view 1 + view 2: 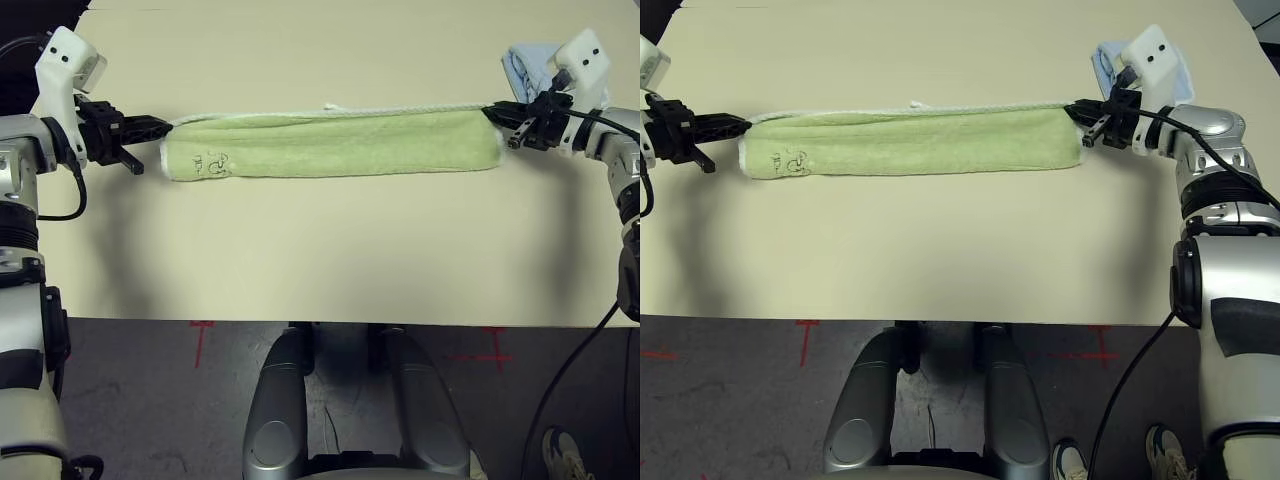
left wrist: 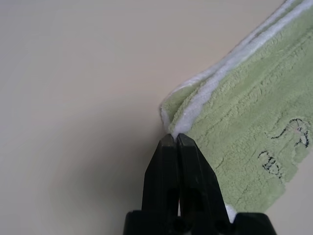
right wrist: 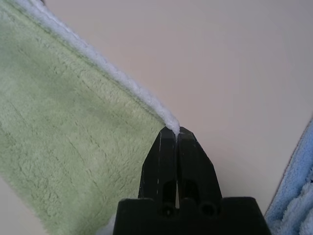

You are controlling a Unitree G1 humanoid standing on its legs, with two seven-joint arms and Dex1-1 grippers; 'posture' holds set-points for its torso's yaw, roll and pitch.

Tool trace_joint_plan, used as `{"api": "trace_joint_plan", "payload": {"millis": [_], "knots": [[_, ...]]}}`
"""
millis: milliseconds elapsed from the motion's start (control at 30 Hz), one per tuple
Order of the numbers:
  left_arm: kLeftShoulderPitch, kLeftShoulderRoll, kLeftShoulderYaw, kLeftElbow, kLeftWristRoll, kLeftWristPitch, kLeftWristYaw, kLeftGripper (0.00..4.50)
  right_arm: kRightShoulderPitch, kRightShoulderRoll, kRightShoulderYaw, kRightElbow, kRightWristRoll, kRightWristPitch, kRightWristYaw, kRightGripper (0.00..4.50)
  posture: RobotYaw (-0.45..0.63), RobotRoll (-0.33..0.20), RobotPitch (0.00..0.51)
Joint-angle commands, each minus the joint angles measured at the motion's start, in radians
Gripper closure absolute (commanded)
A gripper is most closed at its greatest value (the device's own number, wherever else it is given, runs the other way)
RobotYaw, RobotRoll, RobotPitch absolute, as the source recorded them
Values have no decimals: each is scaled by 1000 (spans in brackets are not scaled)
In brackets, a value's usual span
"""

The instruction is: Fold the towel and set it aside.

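Fingers [image 2: 161, 171] of both grippers pinch the green towel's [image 1: 330, 145] far corners.

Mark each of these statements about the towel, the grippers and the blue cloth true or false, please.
1. The green towel lies folded in a long strip. True.
2. The left gripper stands open, away from the towel. False: it is shut on a corner.
3. The right gripper pinches the towel's white edging. True.
4. The blue cloth lies near the left gripper. False: it lies by the right one.
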Motion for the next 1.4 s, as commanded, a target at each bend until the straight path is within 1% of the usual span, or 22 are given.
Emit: {"api": "trace_joint_plan", "payload": {"millis": [33, 133, 167, 267, 367, 467, 500, 600, 633, 667, 733, 800, 900, 933, 1067, 1133, 1267, 1400], "knots": [[5, 3, -12, 38, 48, -19, 41, 4482, 3, -2, -6, 14, -28, -8, -38, 4500, 54, 0, 326], [10, -8, -14, 41, 56, -28, 48, 3814, 9, 5, -3, 12, -46, -12, -60, 4500, 52, 0, 324], [11, -11, -13, 43, 60, -33, 54, 3460, 12, 8, -2, 11, -50, -13, -62, 4500, 52, 0, 322], [8, -14, -16, 48, 76, -54, 73, 2391, 17, 13, -4, 7, -60, -10, -65, 3711, 52, 0, 318], [-8, -7, -9, 53, 86, -75, 90, 1258, 16, 14, -30, 2, -37, -12, -52, 2629, 49, 0, 312], [-30, 11, 5, 43, 89, -107, 105, 119, 15, 17, -83, -8, 19, -16, -5, 1524, 45, 0, 301], [-36, 16, 10, 36, 86, -112, 104, 0, 14, 18, -104, -12, 42, -11, 26, 1208, 45, 0, 300], [-59, 19, 35, -6, 54, -115, 83, 0, 2, 23, -186, -28, 136, 50, 137, 85, 48, 0, 295], [-63, 14, 49, -25, 31, -108, 59, 0, 1, 23, -206, -37, 161, 71, 167, 35, 50, 0, 292], [-65, 10, 58, -36, 16, -103, 42, 0, 1, 23, -216, -44, 174, 84, 184, 35, 51, 0, 290], [-48, -14, 95, -112, -59, -74, -17, 0, 13, 19, -246, -68, 221, 150, 258, 35, 50, 0, 288], [-19, -44, 132, -191, -130, -50, -53, 0, 31, 15, -270, -94, 265, 230, 320, 35, 50, 0, 288], [40, -94, 168, -305, -208, -24, -66, 0, 77, 15, -284, -144, 304, 319, 374, 35, 49, 0, 288], [58, -102, 171, -332, -219, -28, -70, 0, 90, 16, -286, -160, 311, 340, 382, 35, 50, 0, 288], [165, -186, 151, -422, -244, -85, -75, 0, 183, 29, -282, -227, 327, 367, 406, 35, 56, 0, 286], [203, -207, 133, -444, -245, -86, -92, 0, 207, 37, -280, -241, 330, 372, 406, 35, 47, 0, 287], [241, -221, 108, -450, -236, -97, -112, 0, 236, 46, -272, -261, 324, 377, 408, 35, 42, 0, 288], [266, -201, 81, -443, -219, -118, -152, 0, 258, 47, -260, -303, 321, 386, 418, 35, 36, 0, 291]]}}
